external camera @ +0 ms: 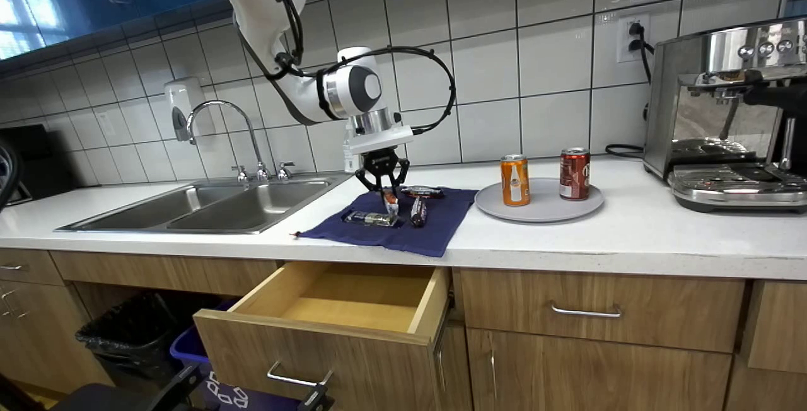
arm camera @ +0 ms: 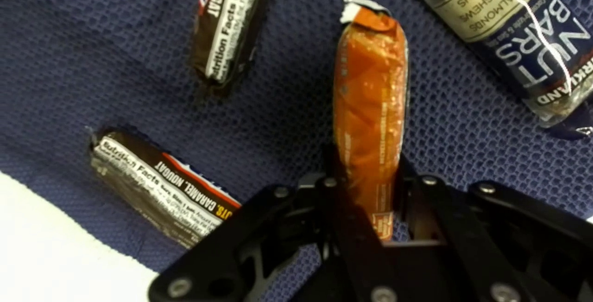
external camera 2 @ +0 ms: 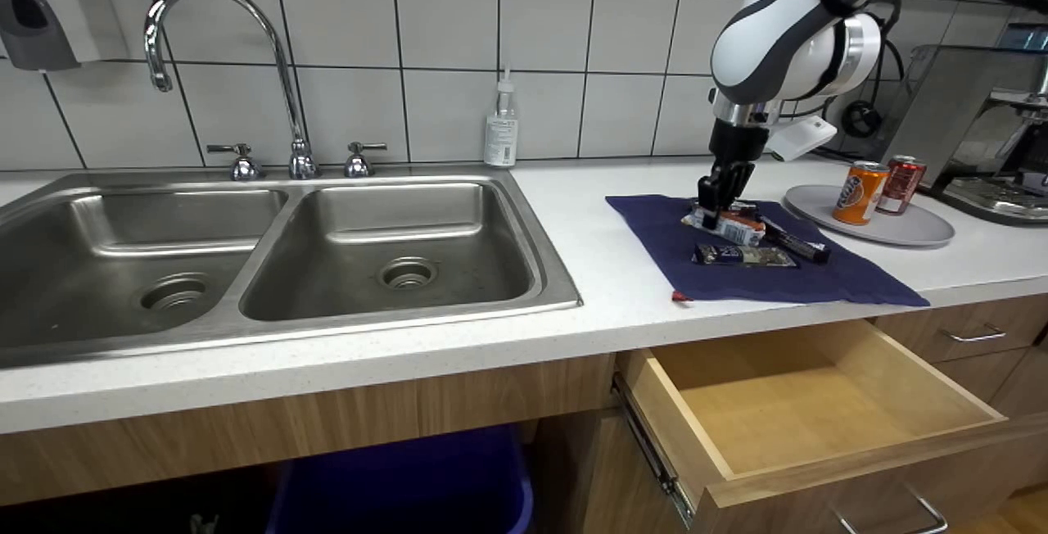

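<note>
My gripper (arm camera: pixel 368 167) points down and is shut on an orange-wrapped bar (arm camera: pixel 370 93), one finger on each side near the bar's lower end in the wrist view. The bar lies on a dark blue cloth (external camera: pixel 435 234); in an exterior view the orange bar (external camera 2: pixel 741 229) sits at the fingertips. To its right in the wrist view is a clear-and-navy nut bar (arm camera: pixel 505 24). Two brown candy bars lie left of it: an upper brown bar (arm camera: pixel 227 24) and a lower brown bar (arm camera: pixel 162 186), partly covered by the gripper's linkage.
A grey plate (external camera: pixel 542 203) bears an orange can (external camera: pixel 515 181) and a red can (external camera: pixel 574 174). The coffee machine (external camera: pixel 725 108) stands beyond it. A steel sink (external camera 2: pixel 557 288) is on the cloth's other side. Below the counter's edge a wooden drawer (external camera: pixel 315 354) is pulled out.
</note>
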Motion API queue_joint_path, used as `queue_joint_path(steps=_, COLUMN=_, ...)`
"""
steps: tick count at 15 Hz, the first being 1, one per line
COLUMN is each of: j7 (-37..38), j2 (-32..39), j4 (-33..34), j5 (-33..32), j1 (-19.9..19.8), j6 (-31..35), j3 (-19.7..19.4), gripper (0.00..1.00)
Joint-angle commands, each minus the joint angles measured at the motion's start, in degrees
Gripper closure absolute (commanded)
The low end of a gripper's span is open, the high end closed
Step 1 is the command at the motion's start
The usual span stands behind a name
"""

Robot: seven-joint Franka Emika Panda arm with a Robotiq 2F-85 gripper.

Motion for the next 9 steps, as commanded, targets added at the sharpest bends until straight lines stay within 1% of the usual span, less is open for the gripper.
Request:
queue_joint_path(steps=1, j7=-1.07, j2=0.10, j4=1.79, j5=-1.28, j1=-0.74, j6=-1.69, j3=0.76, gripper=0.93)
queue_joint_path(steps=9, j7=-2.04, j2=-3.20, j4=-0.17, j5=-0.75, j1=-1.07, j6=0.44, j3=1.92, gripper=0.93)
